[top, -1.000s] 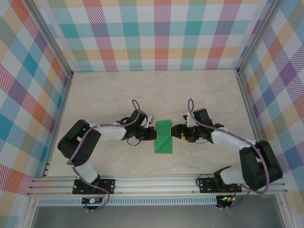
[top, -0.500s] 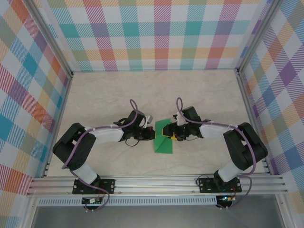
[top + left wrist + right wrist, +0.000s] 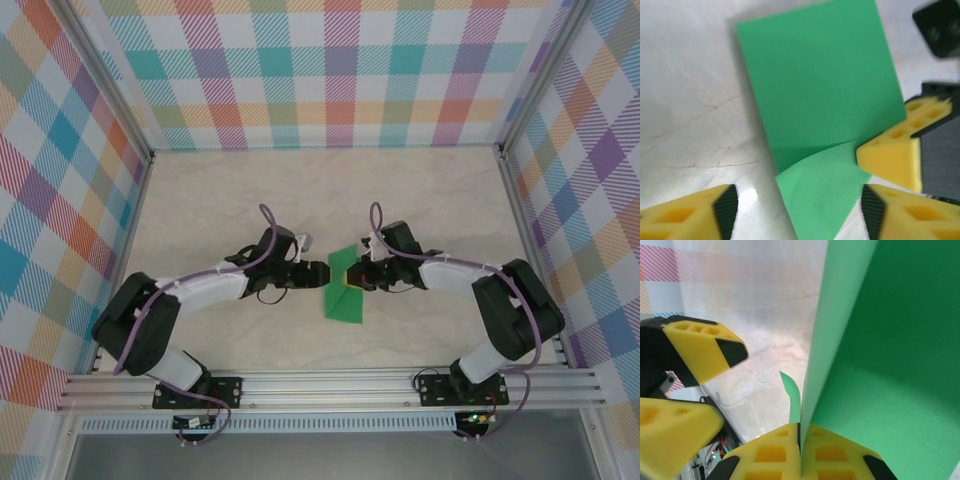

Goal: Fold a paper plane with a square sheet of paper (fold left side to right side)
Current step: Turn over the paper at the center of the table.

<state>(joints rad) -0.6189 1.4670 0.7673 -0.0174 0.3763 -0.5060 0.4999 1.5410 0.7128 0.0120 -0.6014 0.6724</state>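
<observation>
**Paper part-folded, more folds left**

We are pinching the paper (image 3: 345, 295) by its edge in our clenched right jaws; our left jaws are standing released just beside it. We are judging early folds done, the pointed shape not yet made. The right wrist view is showing the pinch itself; from above we are seeing the rest lying on the counter (image 3: 220, 200).

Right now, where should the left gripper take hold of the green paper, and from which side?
Likely the raised flap of the green paper, beside where the right gripper pinches it, coming from the left with the left gripper. That part stands off the table, so a finger fits under; the rest lies flat.
</observation>
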